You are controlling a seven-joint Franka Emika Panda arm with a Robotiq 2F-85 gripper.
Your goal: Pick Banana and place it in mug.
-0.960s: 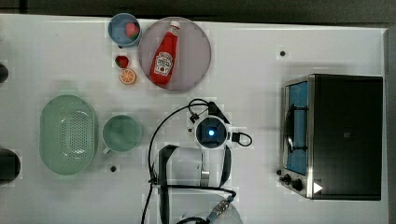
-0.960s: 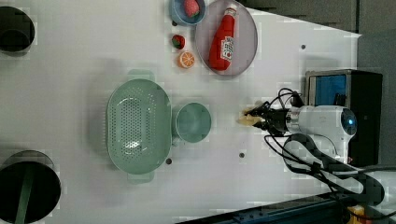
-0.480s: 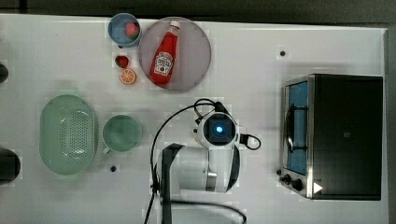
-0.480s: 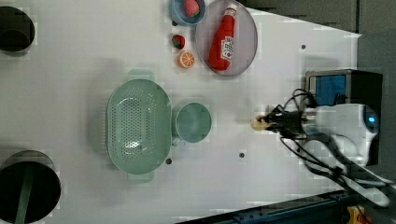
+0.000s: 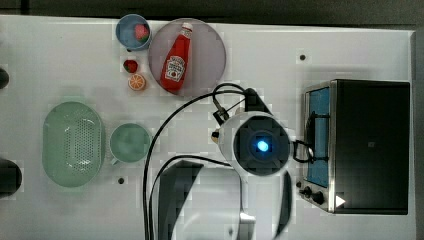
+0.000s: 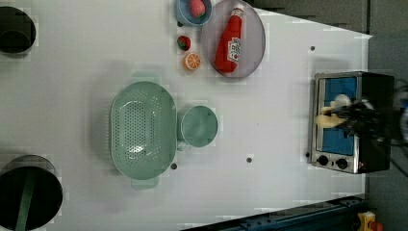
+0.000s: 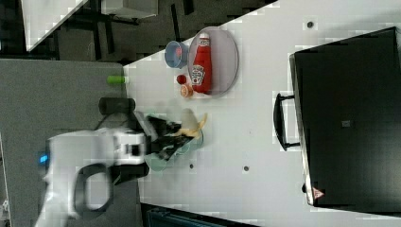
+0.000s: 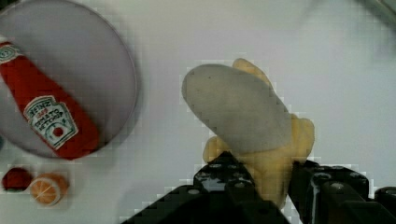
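The gripper [image 8: 271,186] pinches the banana [image 8: 252,121] and holds it above the table. The mug [image 5: 130,143] is empty, so carrying and dropping remain, I judge.

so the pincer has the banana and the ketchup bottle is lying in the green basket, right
Not quite. The pincer does grip the banana, as the wrist view shows, but the ketchup bottle lies on the round grey plate, not in the green basket. The top view shows this.
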